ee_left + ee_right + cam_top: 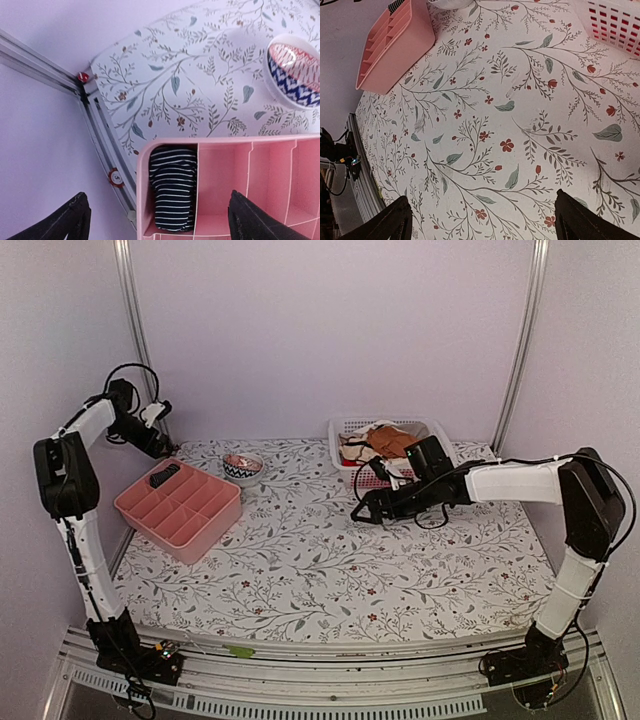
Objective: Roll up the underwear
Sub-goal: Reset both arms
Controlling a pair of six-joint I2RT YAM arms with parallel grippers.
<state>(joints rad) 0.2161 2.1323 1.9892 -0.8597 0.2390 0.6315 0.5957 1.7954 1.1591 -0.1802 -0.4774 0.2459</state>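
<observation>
**A:** Left end effector (158, 443): fingers (70, 220) spread wide, nothing between them. It hangs over the back-left corner of the pink organizer (200, 533).

**B:** Right one?

**A:** Right end effector (362, 512) is also spread and empty. It sits over bare worktop (330, 580) mid-table, just in front of the white basket (345, 425) of orange and cream garments (385, 445).

**B:** Underwear?

**A:** The underwear (174, 187) is in a roll, lying in the organizer's corner compartment nearest the left wall. It's straight below the left end effector with a clear gap, no contact. It's well apart from the right end effector. Task looks essentially done to me.

**B:** What can go wrong from here?

**A:** Three things, my read:
- The roll is soft fabric and nothing pins it. It could loosen, and the compartment walls are all that holds its shape.
- In the left wrist view one finger is outside the organizer's outer wall and the other is over the next compartment. A straight descent would land on the rim or a divider and shove or tip the organizer.
- The bowl (243, 470) with the pinkish roll stands just beside the organizer. If the organizer gets shoved, the bowl could get knocked too.

**B:** Right side?

**A:** Low risk. The basket is near, so a sideways swing could clip its rim.
</observation>
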